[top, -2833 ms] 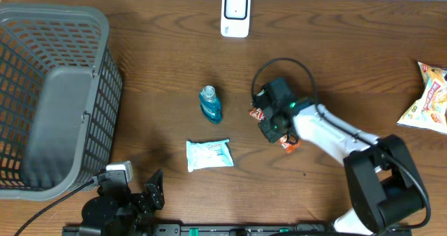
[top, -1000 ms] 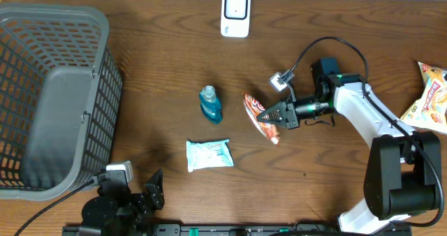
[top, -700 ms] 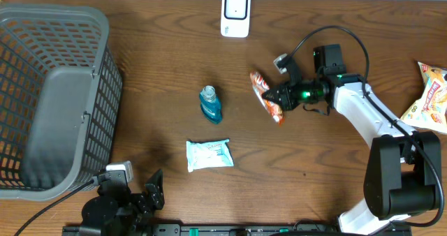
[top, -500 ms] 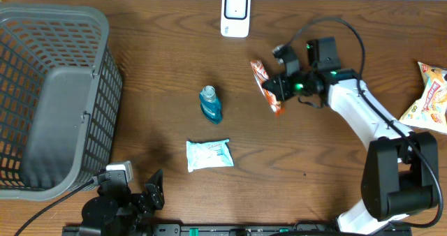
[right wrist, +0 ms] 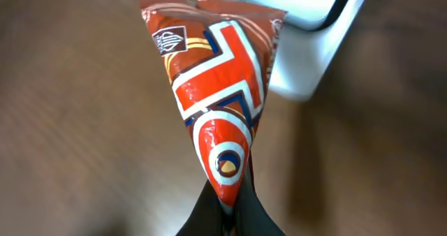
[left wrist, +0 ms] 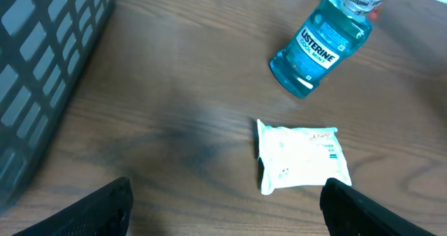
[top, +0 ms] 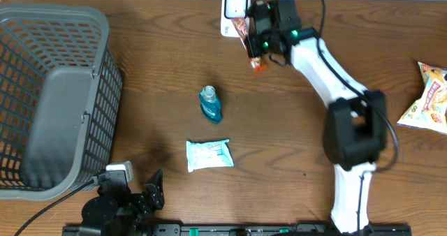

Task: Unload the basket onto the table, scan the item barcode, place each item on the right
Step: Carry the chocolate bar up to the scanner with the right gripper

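While the left hand (left wrist: 227, 218) is still sitting at the bottom left of the overhead frame, fingers spread wide and gripping nothing, the wipes pack (left wrist: 302, 156) and the blue mouthwash bottle (left wrist: 318, 47) are lying where they were a second ago. The right hand (right wrist: 227, 208) is the one that has been travelling. From mid-frame, right of the bottle, it is now reaching to the top centre, fingers pressed together and pinching the middle of the red snack packet (right wrist: 216, 89). The packet is hanging clear of the counter (top: 154, 68), its upper end overlapping the right side of the white scanner (top: 230, 9).

In the right wrist view the packet is covering part of the scanner, and which face is carrying the barcode cannot be told. In the left wrist view the bottle's cap is being cut off at the top edge, and the grey basket (left wrist: 42, 68) is showing only as grid bars at the upper left.

Overhead, the basket is filling the left side, a chip bag (top: 427, 100) is lying half out of frame at the right edge, and bare wood is lying open between the bottle and the scanner.
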### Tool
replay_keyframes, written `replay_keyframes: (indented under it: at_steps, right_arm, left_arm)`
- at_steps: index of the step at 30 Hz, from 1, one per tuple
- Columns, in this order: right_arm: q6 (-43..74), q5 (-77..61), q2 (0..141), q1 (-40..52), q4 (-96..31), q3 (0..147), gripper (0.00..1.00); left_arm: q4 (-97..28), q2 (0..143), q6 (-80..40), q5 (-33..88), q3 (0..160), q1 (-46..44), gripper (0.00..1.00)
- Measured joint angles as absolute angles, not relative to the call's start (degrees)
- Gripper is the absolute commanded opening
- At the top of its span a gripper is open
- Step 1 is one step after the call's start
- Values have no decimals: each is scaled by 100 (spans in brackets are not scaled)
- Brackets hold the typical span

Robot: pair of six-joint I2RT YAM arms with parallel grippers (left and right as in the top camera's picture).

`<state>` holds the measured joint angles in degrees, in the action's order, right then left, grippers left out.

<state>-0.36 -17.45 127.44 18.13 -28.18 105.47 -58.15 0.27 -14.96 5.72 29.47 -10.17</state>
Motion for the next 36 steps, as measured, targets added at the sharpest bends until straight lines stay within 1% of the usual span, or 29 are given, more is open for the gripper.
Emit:
replay_keyframes:
  at_steps: [6, 8, 14, 24, 25, 27, 29, 30, 34, 35, 36]
  right_arm:
    - [1, -1140, 13926, 1813, -3284, 12350, 1]
    - [30, -930, 14118, 1815, -3341, 12685, 1]
    - [73, -504, 14202, 1826, -3214, 12956, 1]
    - [64, 21, 14204, 2016, -3181, 12993, 1]
    - [64, 30, 14204, 2036, -3240, 12995, 3]
    - [71, 62, 14204, 2071, -3439, 13002, 22]
    - [80, 106, 14204, 2084, -3697, 13006, 37]
    - [69, 115, 14204, 2086, -3848, 13008, 42]
    - [117, 281, 14204, 2086, -4567, 13015, 44]
    - [189, 344, 14202, 2086, -4748, 13015, 46]
    - [311, 414, 14204, 2086, -4910, 13017, 51]
  left_arm:
    - [-5815, 27, -1496, 572, 2947, -1017, 86]
    - [-5817, 27, -1496, 572, 2947, -1017, 86]
    - [-5817, 27, -1496, 572, 2947, -1017, 86]
    - [-5817, 27, -1496, 572, 2947, -1017, 86]
    - [-5817, 27, -1496, 572, 2947, -1017, 86]
    - [-5817, 27, -1496, 572, 2947, -1017, 86]
    - [-5817, 27, -1496, 572, 2947, -1017, 86]
    - [-5817, 27, -1496, 572, 2947, -1017, 86]
    - [-5817, 27, -1496, 572, 2947, -1017, 86]
    - [-5815, 27, -1496, 572, 2947, -1017, 86]
    - [-5817, 27, -1496, 572, 2947, -1017, 86]
